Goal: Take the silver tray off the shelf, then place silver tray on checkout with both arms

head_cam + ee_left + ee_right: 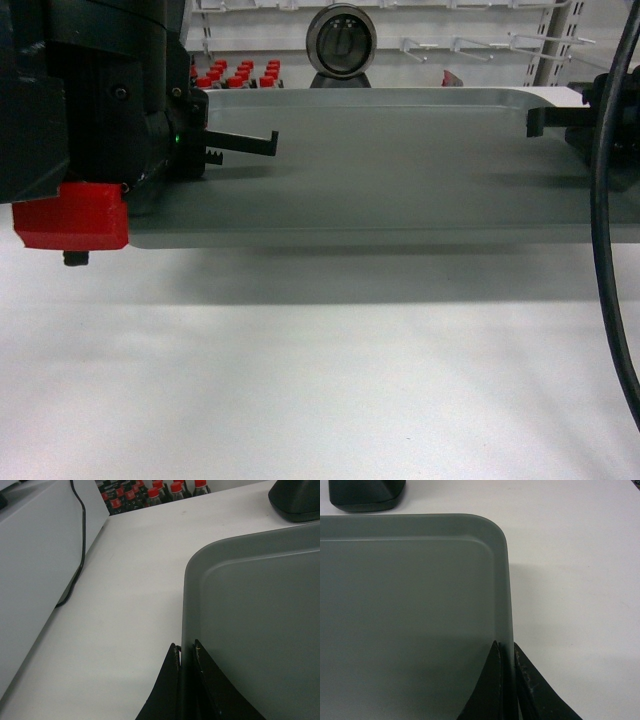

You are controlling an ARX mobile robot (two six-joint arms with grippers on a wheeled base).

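The silver tray (400,170) spans most of the head view, level over the white checkout (320,380), which carries the tray's dark shadow below its front edge. My left gripper (262,145) is shut on the tray's left rim; in the left wrist view the gripper (186,647) pinches the rim of the tray (260,620) between both fingers. My right gripper (535,122) is shut on the right rim; in the right wrist view the gripper (505,645) clamps the rim of the tray (410,620). White shelf boards (480,20) stand far behind.
A black device with a round face (341,45) stands behind the tray; its base (365,495) sits close to the tray's far edge. Red-capped bottles (150,492) line the back left. A white box (35,555) with a black cable (80,545) borders the counter's left.
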